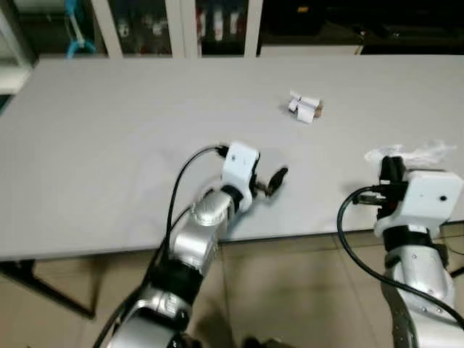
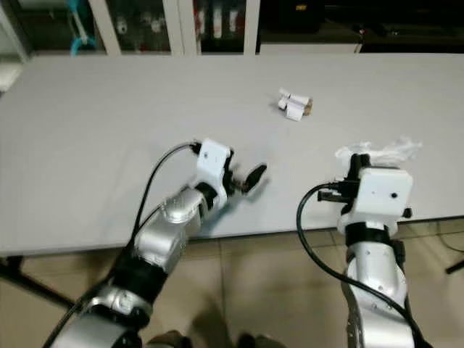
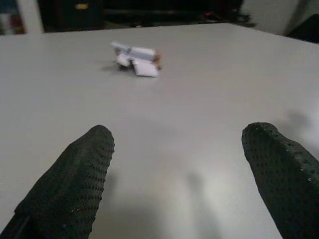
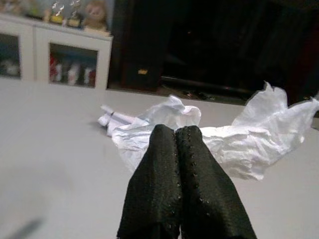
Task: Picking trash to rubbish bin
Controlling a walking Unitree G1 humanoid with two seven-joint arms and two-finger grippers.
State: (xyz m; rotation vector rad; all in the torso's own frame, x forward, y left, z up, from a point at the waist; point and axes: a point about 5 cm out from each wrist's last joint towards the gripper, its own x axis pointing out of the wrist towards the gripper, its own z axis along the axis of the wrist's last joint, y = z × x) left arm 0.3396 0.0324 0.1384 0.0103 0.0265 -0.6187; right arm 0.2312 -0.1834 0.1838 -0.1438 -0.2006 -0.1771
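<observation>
Wide grey table (image 1: pixel 109 159), matte, bare over most of its span; dark cabinets (image 1: pixel 145 25) along the far wall.

Left gripper (image 3: pixel 179 169) low over the near middle of the table, fingers (image 3: pixel 75 174) spread wide apart, nothing between them, aimed toward the small scrap farther in.

Right gripper (image 4: pixel 177 144) at the near right edge, fingers pressed together tip to tip, the tissue pinched between them.

Crumpled white tissue (image 4: pixel 239 134) held up off the table in the right gripper's fingertips, near the table's right front. Thin, soft, nearly weightless by the look; likely to give under a push, not to resist. Best held at the bunched middle fold, not at a loose corner, which could tear or slip free.

Folded paper scrap (image 1: pixel 304 107), white with a brownish end, farther in toward the table's centre, well apart from both grippers. Stiffer, creased, light; pinch across the thick folded body.

No bin seen.
</observation>
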